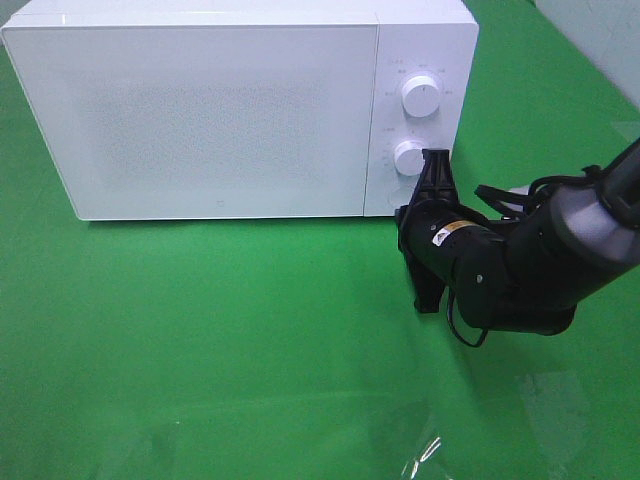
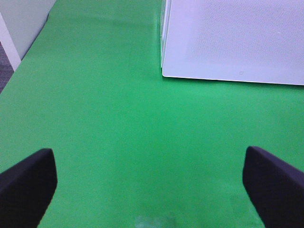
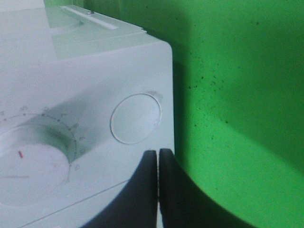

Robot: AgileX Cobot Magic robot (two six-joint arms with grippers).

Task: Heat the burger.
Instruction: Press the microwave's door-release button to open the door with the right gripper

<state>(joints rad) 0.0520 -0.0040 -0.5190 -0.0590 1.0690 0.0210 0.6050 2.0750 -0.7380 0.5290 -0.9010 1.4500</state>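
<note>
The burger is out of view in all three views. A white microwave (image 1: 200, 110) stands at the back of the green table with its door shut. My right gripper (image 1: 436, 160) is shut, with nothing between its fingers, and its tips sit at the lower end of the control panel, just below the lower knob (image 1: 409, 158). In the right wrist view the shut right gripper (image 3: 157, 154) points at the panel just beside a round white button (image 3: 136, 118). My left gripper (image 2: 148, 156) is open over bare green cloth, short of the microwave's corner (image 2: 164, 71).
The upper knob (image 1: 420, 95) sits above the lower one on the panel. My right arm (image 1: 540, 250) reaches in from the right edge. Green cloth (image 1: 220, 340) covers the table in front of the microwave. A pale wall or panel (image 2: 23, 23) borders the table on the left arm's side.
</note>
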